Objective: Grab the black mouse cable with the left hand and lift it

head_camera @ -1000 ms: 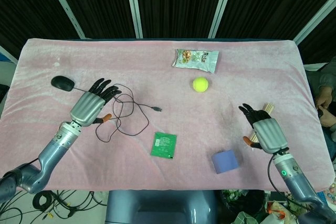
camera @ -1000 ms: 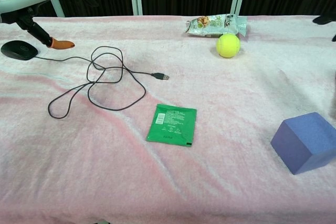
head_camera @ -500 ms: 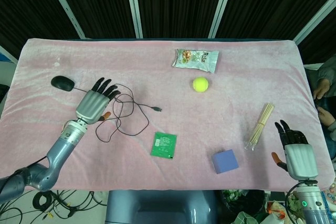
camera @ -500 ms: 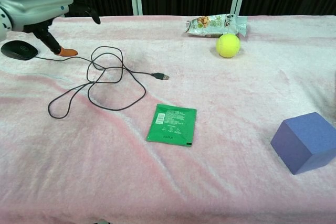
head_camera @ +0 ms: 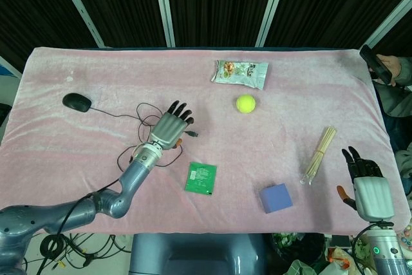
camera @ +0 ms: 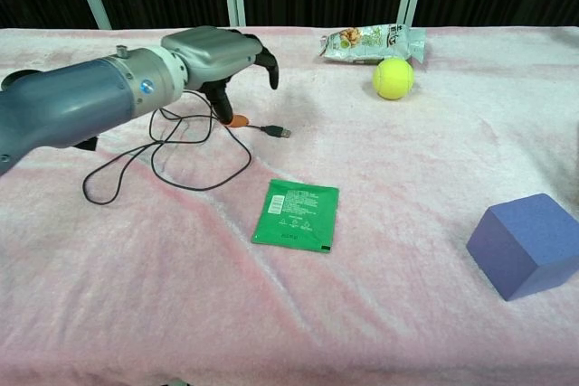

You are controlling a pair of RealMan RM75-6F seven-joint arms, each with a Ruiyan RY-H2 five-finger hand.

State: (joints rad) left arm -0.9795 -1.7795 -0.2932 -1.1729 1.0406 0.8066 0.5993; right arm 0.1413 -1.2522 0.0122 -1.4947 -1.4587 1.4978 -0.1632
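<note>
The black mouse (head_camera: 77, 101) lies at the far left of the pink cloth. Its black cable (head_camera: 114, 115) runs right into loose loops (camera: 249, 162) and ends in a USB plug (camera: 279, 131). My left hand (head_camera: 168, 130) hovers over the right side of the loops, just left of the plug, fingers spread and holding nothing. In the chest view that left hand (camera: 217, 56) sits above the cable, its orange thumb tip down near a strand. My right hand (head_camera: 368, 188) is open at the near right edge, away from everything.
A snack bag (head_camera: 239, 73) and a tennis ball (head_camera: 245, 103) lie at the back centre. The green packet (camera: 296, 214) is just in front of the cable. To the right are a blue block (camera: 529, 243) and a bundle of wooden sticks (head_camera: 318, 152).
My left hand has swept right from beside the mouse, across the loops, to the plug end. The right hand has drawn back to the near right edge, uncovering the sticks.
</note>
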